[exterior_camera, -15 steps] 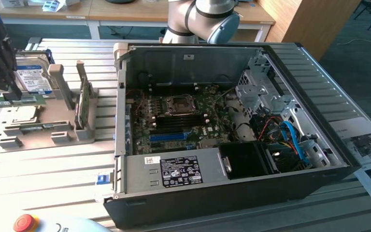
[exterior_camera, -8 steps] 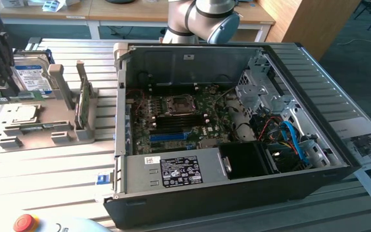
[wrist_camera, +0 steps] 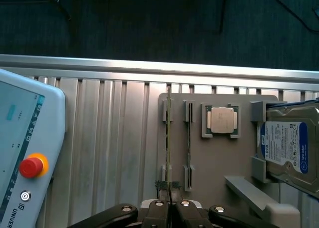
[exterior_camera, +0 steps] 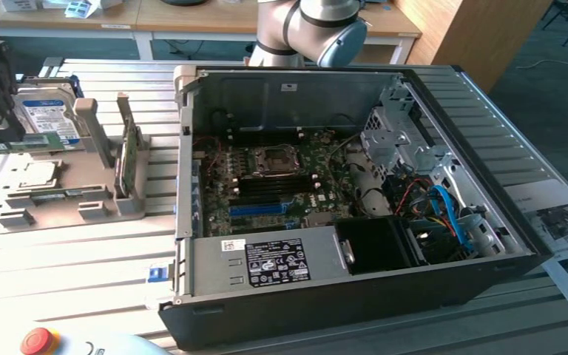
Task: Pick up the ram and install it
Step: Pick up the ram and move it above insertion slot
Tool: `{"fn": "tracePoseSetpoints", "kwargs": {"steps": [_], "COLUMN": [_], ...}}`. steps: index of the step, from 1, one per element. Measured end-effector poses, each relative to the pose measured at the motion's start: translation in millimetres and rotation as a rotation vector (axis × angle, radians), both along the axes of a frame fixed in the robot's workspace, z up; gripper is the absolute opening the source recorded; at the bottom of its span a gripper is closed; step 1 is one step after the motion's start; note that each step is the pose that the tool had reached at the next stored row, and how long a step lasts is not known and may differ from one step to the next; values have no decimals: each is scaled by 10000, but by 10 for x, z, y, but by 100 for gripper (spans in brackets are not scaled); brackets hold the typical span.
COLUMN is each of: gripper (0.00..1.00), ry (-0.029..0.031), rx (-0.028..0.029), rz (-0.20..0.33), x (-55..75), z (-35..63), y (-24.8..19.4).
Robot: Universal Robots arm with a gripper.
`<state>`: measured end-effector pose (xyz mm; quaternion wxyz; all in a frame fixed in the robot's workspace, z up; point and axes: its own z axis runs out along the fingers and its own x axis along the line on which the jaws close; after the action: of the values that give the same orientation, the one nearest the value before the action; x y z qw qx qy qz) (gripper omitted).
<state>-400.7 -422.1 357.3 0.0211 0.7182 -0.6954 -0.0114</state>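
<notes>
An open computer case (exterior_camera: 343,299) stands on a slatted metal table (exterior_camera: 86,281). In the exterior view a grey parts fixture (exterior_camera: 106,203) sits at its 9 o'clock.

In the wrist view the gripper (wrist_camera: 170,204) is closed on the ram (wrist_camera: 168,138), a thin green stick seen edge-on between the fingertips. The ram appears to be raised well above its slot in the fixture and in line with it. A second stick (wrist_camera: 189,143) is seated just beside it, followed by a processor (wrist_camera: 223,120) and a hard drive (wrist_camera: 286,148) with a blue label. A teach pendant (wrist_camera: 30,133) with a red stop button lies on the table, apart from the fixture.

Inside the case the motherboard (exterior_camera: 313,177) lies flat. Long dark memory slots (exterior_camera: 264,191) are seen at 6 o'clock of the processor socket (exterior_camera: 269,159).

The step in hand is judged to be the lift and carry of the ram. It is likely done well if the stick is held upright and square in the jaws, so that it is not twisted against the neighbouring stick or the fixture's notches. A firm grip is advised, since so thin a board could be pivoted by a light knock.
</notes>
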Motion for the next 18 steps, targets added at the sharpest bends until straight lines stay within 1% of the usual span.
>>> {"fn": "tracePoseSetpoints", "kwargs": {"steps": [18], "gripper": [12], "ry": [0], "rx": [-120], "rz": [0], "x": [0], "z": [224], "y": [1]}}
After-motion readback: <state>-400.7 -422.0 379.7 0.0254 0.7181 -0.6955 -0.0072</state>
